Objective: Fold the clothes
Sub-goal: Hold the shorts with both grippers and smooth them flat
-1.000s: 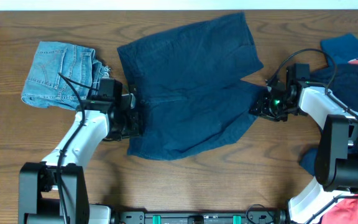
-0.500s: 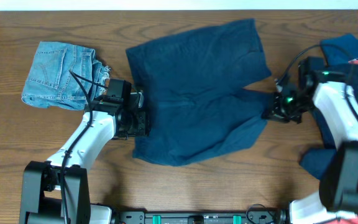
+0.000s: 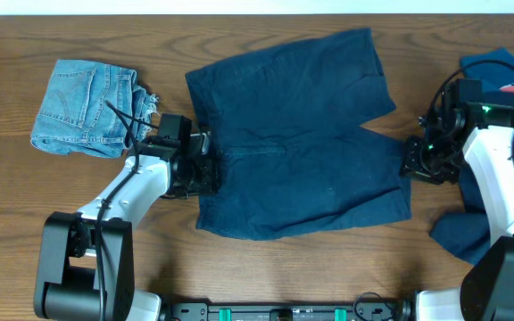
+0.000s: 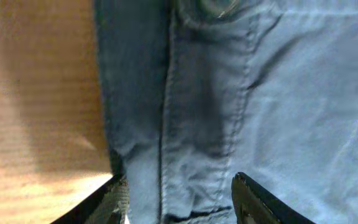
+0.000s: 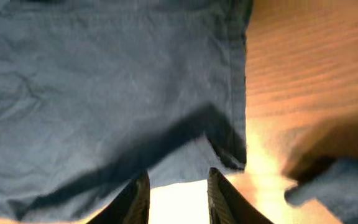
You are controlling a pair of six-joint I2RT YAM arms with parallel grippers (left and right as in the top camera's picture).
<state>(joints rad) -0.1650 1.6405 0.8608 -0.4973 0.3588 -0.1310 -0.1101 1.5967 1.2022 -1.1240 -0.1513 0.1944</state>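
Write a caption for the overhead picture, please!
The left gripper and right gripper at opposite ends of dark navy shorts spread on a wooden table, light denim shorts nearby.

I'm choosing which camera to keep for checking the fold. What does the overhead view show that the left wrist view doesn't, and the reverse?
Only overhead: the whole outline of the navy shorts spread flat, the denim shorts on the left, the right gripper at a leg hem, more clothes at right. Only left wrist: the button and waistband stitching close up, fabric filling the gap between the left gripper fingers. Both: navy shorts, left gripper, wooden table.
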